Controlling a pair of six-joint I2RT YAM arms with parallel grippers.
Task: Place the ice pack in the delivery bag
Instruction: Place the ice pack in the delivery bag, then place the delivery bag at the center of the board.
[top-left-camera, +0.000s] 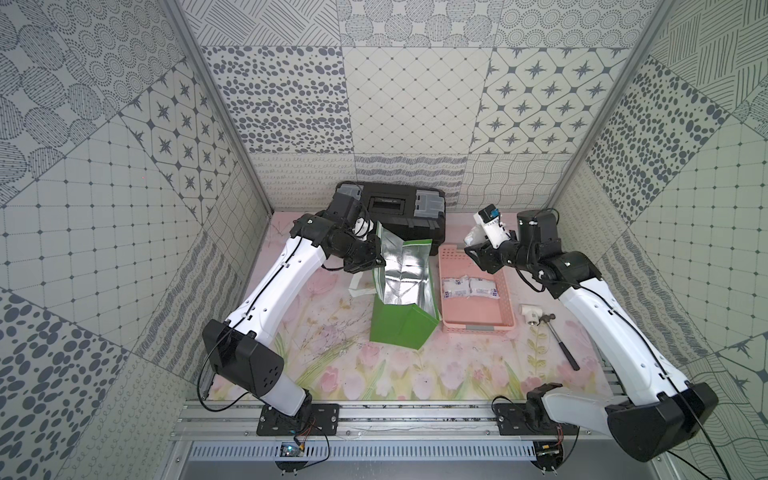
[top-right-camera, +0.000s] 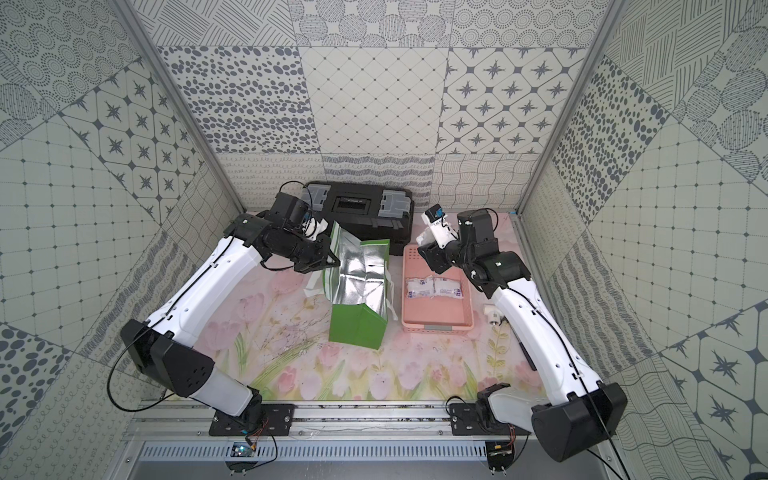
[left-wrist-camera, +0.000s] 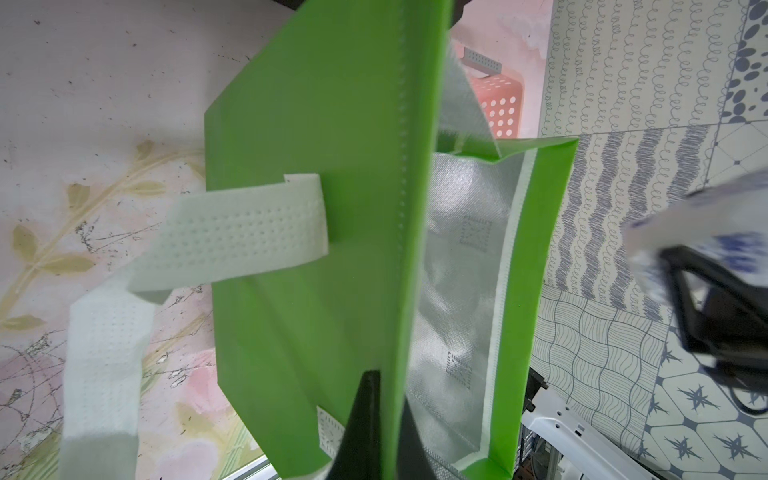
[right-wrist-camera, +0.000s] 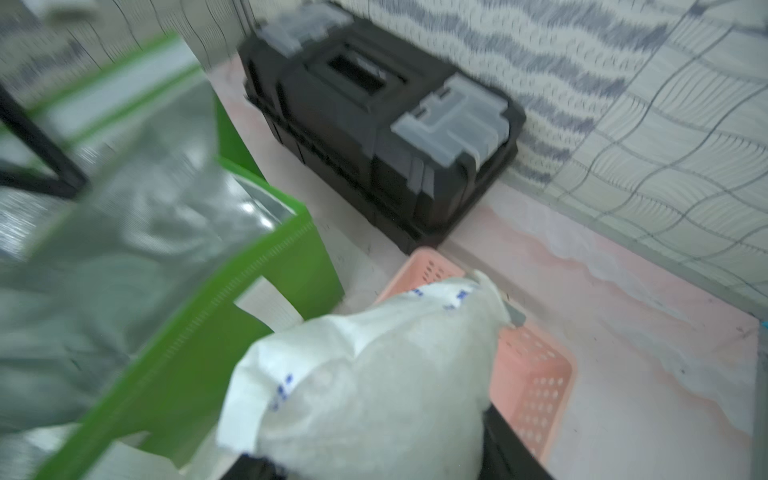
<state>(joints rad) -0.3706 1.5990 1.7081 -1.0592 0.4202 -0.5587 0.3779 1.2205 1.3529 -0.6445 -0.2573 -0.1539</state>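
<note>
On the flowered table (top-left-camera: 332, 374), a black toolbox (top-left-camera: 390, 208) sits against the back wall. Just in front of it the delivery bag (top-left-camera: 399, 328) leans with its mouth upward, bright green outside and creased silver foil inside, with a white strap (left-wrist-camera: 232, 237) hanging loose off one wall. Just beside the bag stands the pink basket (top-left-camera: 478, 326), with two spare packs (top-left-camera: 469, 287) lying flat in it. The ice pack (right-wrist-camera: 374, 365) is in the air above the far end of that basket, beside the bag's mouth and not yet over it. It is a soft white pouch with blue print, bulging and sagging past the fingers. The right gripper (top-left-camera: 475, 248) pinches it by one end only, and the left gripper (left-wrist-camera: 388, 432) is pressed together on the bag's top edge, holding that wall up. I judge three risks from here. The limp pack may swing and catch the near rim, folding the thin wall inward or dragging the bag. A release too early would drop it between bag and basket. If the left pinch slips, the unsupported fabric could slump and close the opening. The blurred right wrist view does not show how deep the grip on the pack sits.
</note>
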